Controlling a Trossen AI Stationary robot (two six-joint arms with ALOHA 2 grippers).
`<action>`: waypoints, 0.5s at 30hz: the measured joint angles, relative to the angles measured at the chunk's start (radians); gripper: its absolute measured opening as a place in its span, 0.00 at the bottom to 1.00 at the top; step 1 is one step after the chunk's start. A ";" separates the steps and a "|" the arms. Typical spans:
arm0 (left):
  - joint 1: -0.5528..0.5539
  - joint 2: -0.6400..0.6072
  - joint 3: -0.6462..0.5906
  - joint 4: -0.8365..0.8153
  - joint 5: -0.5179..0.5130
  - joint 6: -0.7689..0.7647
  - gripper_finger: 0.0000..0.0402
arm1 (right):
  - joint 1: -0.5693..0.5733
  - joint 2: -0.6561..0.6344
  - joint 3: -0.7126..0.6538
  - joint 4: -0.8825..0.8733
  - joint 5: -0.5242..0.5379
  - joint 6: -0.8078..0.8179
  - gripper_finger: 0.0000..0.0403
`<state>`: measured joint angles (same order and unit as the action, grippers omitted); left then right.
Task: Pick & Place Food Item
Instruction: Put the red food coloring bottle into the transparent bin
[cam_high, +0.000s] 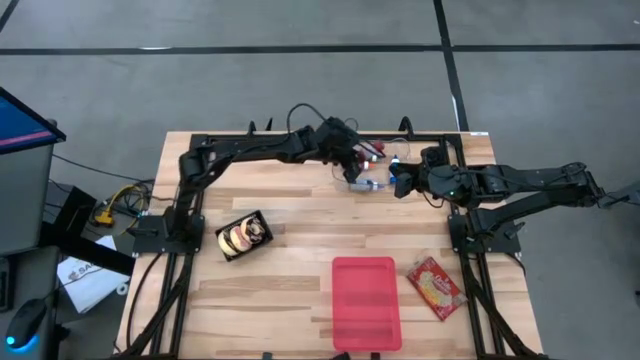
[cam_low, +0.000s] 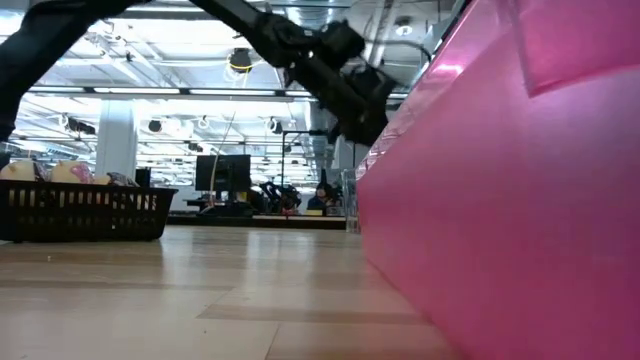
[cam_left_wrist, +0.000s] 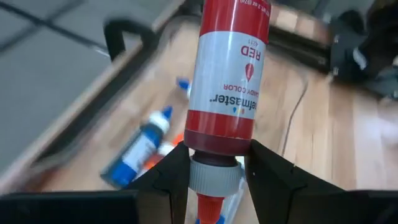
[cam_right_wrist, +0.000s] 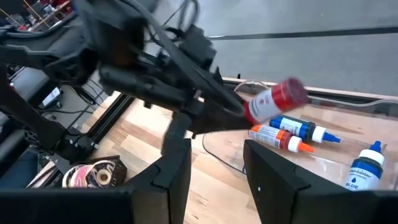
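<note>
Red bottle (cam_left_wrist: 227, 81) (white label), pink tray (cam_high: 365, 300), blue bottle (cam_left_wrist: 138, 149).

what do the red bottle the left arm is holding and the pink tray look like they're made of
Red bottle: likely soft plastic, red with a glossy white printed label and a ribbed grey cap collar, held between the left pincer fingers.
Pink tray: probably rigid plastic, translucent pink; in the low view its wall shines and lets light through.
</note>
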<state>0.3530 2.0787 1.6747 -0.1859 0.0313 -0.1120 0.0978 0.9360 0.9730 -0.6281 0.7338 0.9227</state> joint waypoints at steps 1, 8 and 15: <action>0.005 0.013 0.002 -0.022 0.016 0.000 0.30 | 0.000 0.000 0.000 -0.001 0.000 0.001 0.35; 0.015 0.051 0.008 -0.110 0.025 0.022 0.30 | 0.000 0.000 0.000 -0.003 0.001 0.009 0.35; 0.015 0.052 0.003 -0.113 0.021 0.040 0.30 | -0.001 0.000 0.000 -0.003 0.004 0.009 0.35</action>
<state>0.3680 2.1307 1.6775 -0.2992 0.0526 -0.0715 0.0967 0.9360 0.9730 -0.6312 0.7380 0.9321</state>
